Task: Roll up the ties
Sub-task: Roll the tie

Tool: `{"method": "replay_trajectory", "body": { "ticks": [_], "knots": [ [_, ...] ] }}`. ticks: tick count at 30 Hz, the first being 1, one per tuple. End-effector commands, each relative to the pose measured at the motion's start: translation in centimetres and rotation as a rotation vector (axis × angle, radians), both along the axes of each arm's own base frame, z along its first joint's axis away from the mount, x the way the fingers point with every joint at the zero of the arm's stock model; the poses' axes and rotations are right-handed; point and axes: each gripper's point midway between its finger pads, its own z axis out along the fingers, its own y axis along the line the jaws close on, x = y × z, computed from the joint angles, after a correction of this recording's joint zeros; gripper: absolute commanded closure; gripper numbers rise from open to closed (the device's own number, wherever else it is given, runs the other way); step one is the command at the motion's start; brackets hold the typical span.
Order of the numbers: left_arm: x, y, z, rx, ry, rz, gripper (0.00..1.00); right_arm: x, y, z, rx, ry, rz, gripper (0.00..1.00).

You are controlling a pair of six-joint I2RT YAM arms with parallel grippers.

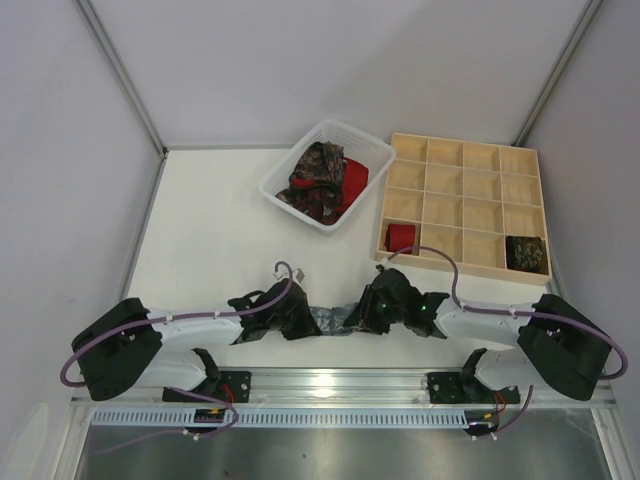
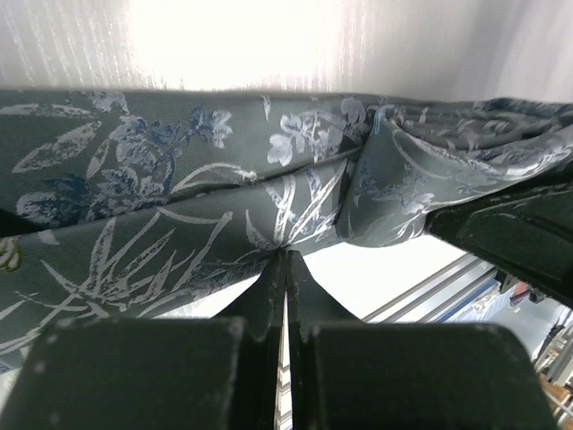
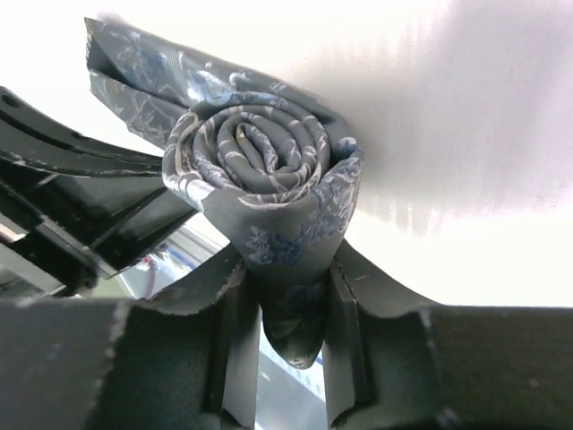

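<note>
A grey patterned tie (image 1: 328,320) lies stretched between my two grippers near the table's front edge. In the left wrist view its flat strip (image 2: 179,206) runs across the frame. My left gripper (image 2: 286,258) is shut, pinching the strip's lower fold. One end is wound into a tight spiral roll (image 3: 260,161). My right gripper (image 3: 291,300) is shut on that roll, a finger pressing each side. From above, the left gripper (image 1: 296,318) and the right gripper (image 1: 358,318) sit close together.
A white basket (image 1: 285,170) at the back holds loose dark paisley and red ties (image 1: 325,180). A wooden grid tray (image 1: 465,160) at the right holds a red roll (image 1: 402,237) and a dark roll (image 1: 525,252). A metal rail (image 1: 340,385) borders the near edge.
</note>
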Motion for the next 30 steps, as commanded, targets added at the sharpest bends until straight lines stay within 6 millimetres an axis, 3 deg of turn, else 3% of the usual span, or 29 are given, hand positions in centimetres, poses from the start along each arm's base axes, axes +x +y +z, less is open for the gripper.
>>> {"method": "replay_trajectory", "body": {
  "ticks": [1,10,13,15,20,30],
  "knots": [
    [0.1,0.6,0.1,0.047,-0.048,-0.037,1.0,-0.1,-2.1,-0.4,-0.204,0.002,0.105,0.73],
    [2.1,0.6,5.0,-0.03,-0.211,0.024,0.99,-0.3,-2.7,-0.6,-0.381,0.071,0.226,0.71],
    [3.4,-0.6,6.3,-0.041,-0.22,0.019,0.99,0.1,-2.9,-0.6,-0.45,0.071,0.224,0.71],
    [3.8,-1.4,5.8,-0.031,-0.208,0.003,0.99,0.8,-1.8,0.5,-0.46,0.044,0.227,0.7],
    [4.5,-3.2,5.4,-0.047,-0.19,-0.009,0.99,0.1,-0.8,0.4,-0.523,0.05,0.269,0.68],
    [4.5,-2.4,2.8,-0.001,-0.144,0.016,1.0,0.2,1.1,1.4,-0.599,-0.047,0.355,0.53]
  ]
}}
